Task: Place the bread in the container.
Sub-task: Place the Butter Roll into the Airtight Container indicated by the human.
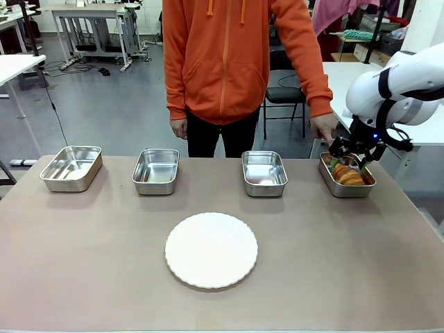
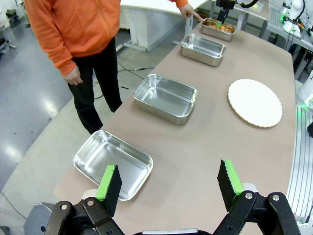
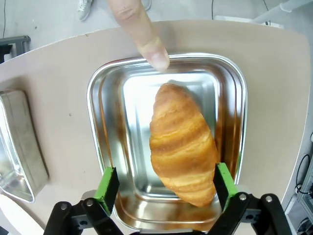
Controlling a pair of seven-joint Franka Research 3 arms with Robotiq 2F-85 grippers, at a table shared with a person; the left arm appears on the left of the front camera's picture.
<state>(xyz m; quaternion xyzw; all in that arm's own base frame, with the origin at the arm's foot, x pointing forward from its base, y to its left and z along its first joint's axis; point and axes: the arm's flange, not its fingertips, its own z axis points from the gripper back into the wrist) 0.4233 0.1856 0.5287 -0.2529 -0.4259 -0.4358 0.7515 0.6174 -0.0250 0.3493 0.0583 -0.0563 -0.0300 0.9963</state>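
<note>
Right wrist view: I see the bread (image 3: 182,143) lying inside the container (image 3: 105,147), directly below my right gripper (image 3: 166,188), whose fingers are spread wide with a pad on each side of the croissant's near end and no visible pinch.
Long axis: the croissant runs from between my pads toward the far rim, slightly slanted, filling most of the tray's length.
Placement: I judge the bread delivered; what remains is lifting straight up and clear.
Obstruction: the person's finger (image 3: 146,39) rests on the far rim of that tray, just beyond the croissant's far tip, so I would rise vertically, not forward.
Front view: the right gripper (image 1: 352,154) hovers over the rightmost of 4 metal trays, bread (image 1: 347,175) inside; the person's hand (image 1: 322,130) is at its far left corner.
Neighbours: tray 3 (image 1: 264,173) sits to the left, the white plate (image 1: 211,250) nearer, centre table.
Left wrist view: my left gripper (image 2: 171,183) is spread and empty, above the table's left end, well apart from the bread.
</note>
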